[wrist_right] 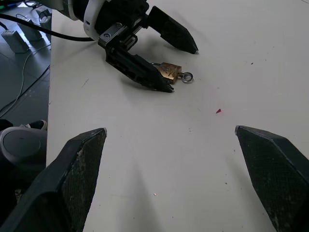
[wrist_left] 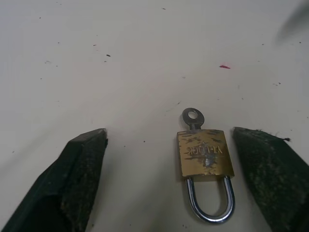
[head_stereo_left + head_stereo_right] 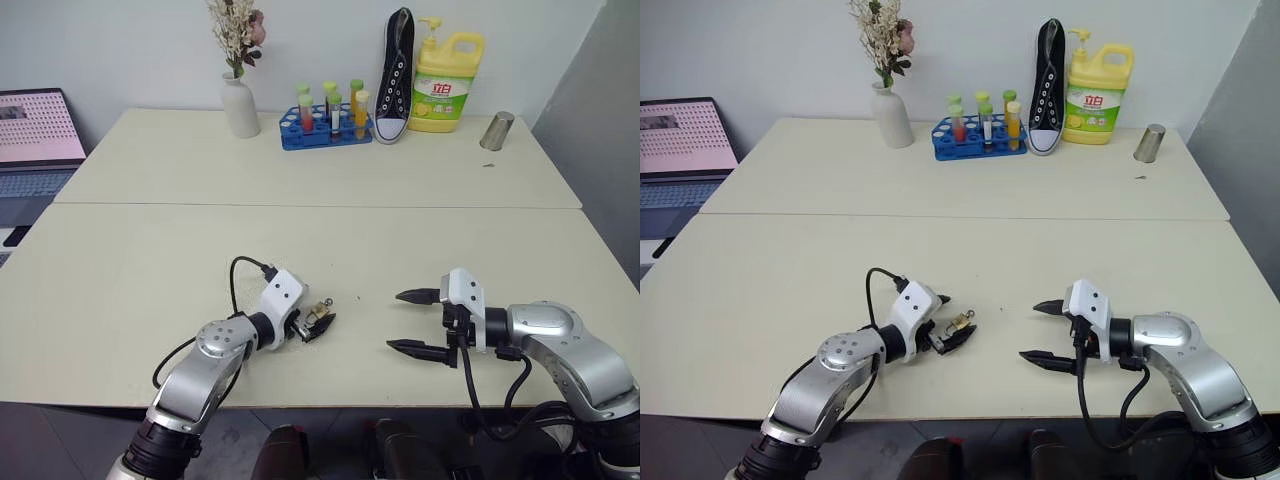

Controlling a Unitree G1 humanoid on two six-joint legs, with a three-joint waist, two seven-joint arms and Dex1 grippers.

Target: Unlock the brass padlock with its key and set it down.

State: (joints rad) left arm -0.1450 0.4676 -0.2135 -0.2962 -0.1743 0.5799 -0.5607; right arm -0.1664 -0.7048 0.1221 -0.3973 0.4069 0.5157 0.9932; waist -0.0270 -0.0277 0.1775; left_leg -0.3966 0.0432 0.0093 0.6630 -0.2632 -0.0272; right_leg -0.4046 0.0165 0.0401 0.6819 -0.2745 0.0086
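The left hand (image 3: 318, 322) is positioned low over the near part of the worktop (image 3: 130, 290), its two black fingers spread wide on either side of the brass padlock (image 2: 204, 153). The padlock is laid flat on the worktop between the fingers, nearer to one of them; contact with either finger cannot be confirmed. A key (image 2: 192, 117) is seated in the base of the padlock body, with its round bow pointing away from the hand. The silver shackle is directed toward the wrist and appears to be seated in the body.

The right hand (image 3: 413, 322) is held to the right of the padlock, well apart from it, with its fingers spread wide and nothing between them. It is pointed toward the left hand.

A small red speck (image 1: 218, 111) is seen on the worktop between the two hands.

Along the far edge, a white vase of dried flowers (image 3: 239, 100), a blue rack of tubes (image 3: 325, 122), a black sneaker (image 3: 398, 75), a yellow detergent bottle (image 3: 446, 82) and a metal cup (image 3: 496, 131) are arranged. A laptop (image 3: 35, 140) is located beyond the left edge.
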